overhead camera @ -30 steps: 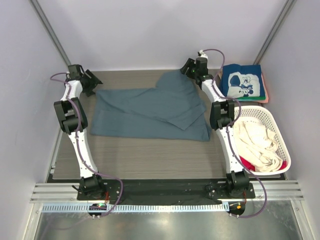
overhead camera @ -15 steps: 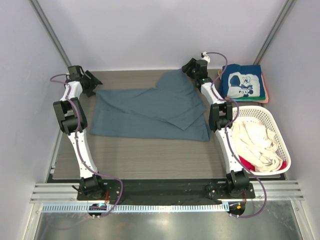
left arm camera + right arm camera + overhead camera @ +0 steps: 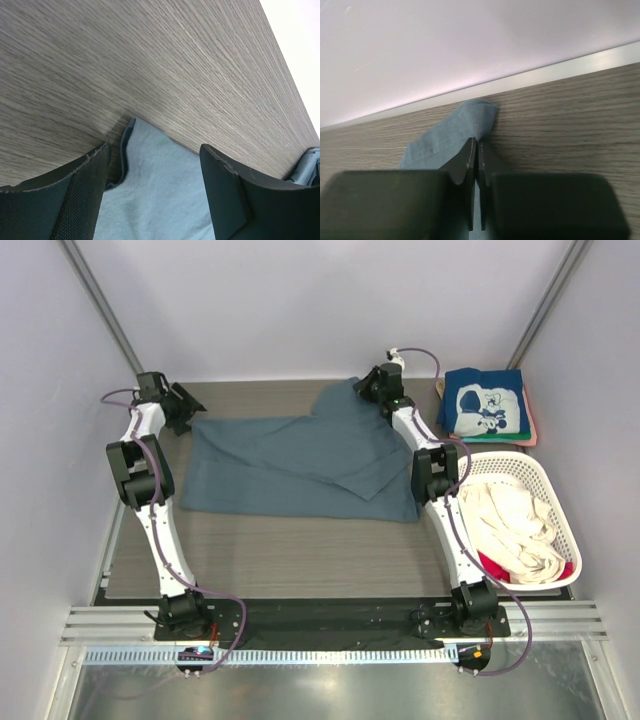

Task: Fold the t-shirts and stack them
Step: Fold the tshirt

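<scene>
A slate-blue t-shirt (image 3: 300,460) lies spread across the middle of the table, partly folded over itself. My right gripper (image 3: 372,386) is at the shirt's far right corner. In the right wrist view this gripper (image 3: 479,142) is shut on the hem of the slate-blue cloth (image 3: 447,134). My left gripper (image 3: 186,406) is at the far left corner of the shirt. In the left wrist view it (image 3: 152,155) stands open, with the shirt's edge (image 3: 155,195) lying between its fingers. A folded navy t-shirt with white cartoon print (image 3: 483,405) tops a small stack at the far right.
A white lattice basket (image 3: 548,478) stands at the right, holding a crumpled cream shirt (image 3: 510,525) and a red one (image 3: 495,565). Green and pink edges show under the navy shirt. Walls close the back and both sides.
My right gripper has shifted a little left along the far edge and closed on the shirt's corner. The left arm has stayed where it was.
</scene>
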`<state>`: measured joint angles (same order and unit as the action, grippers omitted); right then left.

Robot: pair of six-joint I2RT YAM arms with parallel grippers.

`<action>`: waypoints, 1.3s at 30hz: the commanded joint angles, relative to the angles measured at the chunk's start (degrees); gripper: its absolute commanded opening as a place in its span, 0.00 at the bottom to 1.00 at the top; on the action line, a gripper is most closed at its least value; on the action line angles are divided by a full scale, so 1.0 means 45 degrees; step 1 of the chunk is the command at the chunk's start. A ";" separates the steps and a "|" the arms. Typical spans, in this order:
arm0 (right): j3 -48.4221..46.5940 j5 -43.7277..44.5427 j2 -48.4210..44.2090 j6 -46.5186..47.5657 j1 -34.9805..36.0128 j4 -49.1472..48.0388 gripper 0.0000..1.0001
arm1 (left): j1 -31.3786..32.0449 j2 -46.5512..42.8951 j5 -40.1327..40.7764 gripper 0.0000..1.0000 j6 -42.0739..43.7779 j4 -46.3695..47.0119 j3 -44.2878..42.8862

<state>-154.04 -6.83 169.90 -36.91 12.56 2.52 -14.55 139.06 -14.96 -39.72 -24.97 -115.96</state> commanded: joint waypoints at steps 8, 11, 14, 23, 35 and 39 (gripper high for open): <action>0.0597 -0.0219 -0.0314 -0.0099 -0.0231 -0.0189 0.01 | 0.0185 0.0444 0.0043 0.63 0.0683 -0.1658 -0.0246; 0.0929 -0.0279 -0.0549 -0.0100 -0.0232 -0.0365 0.01 | 0.0283 0.0522 0.0024 0.53 0.0800 -0.1619 -0.0305; 0.1183 -0.0357 -0.0764 -0.0100 -0.0271 -0.0482 0.01 | 0.0322 0.0620 -0.0190 0.37 0.0820 -0.1482 -0.0363; 0.2490 -0.2641 -0.2418 0.0387 -0.0720 -0.1984 0.01 | 0.0342 0.0718 -0.0697 0.00 0.0664 -0.1560 -0.1163; 0.8543 -0.4576 -0.7831 0.1520 -0.0720 -0.3237 0.01 | 0.0342 -0.1293 -0.2006 0.00 0.1034 -0.1152 0.0221; 1.0207 -0.4810 -0.9202 0.1872 -0.0720 -0.3159 0.01 | 0.0342 -0.1743 -0.2319 0.00 0.1152 -0.0994 0.0729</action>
<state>-111.44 -25.98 133.95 -31.35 8.95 -9.19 -13.26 136.42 -21.69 -36.27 -31.42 -113.58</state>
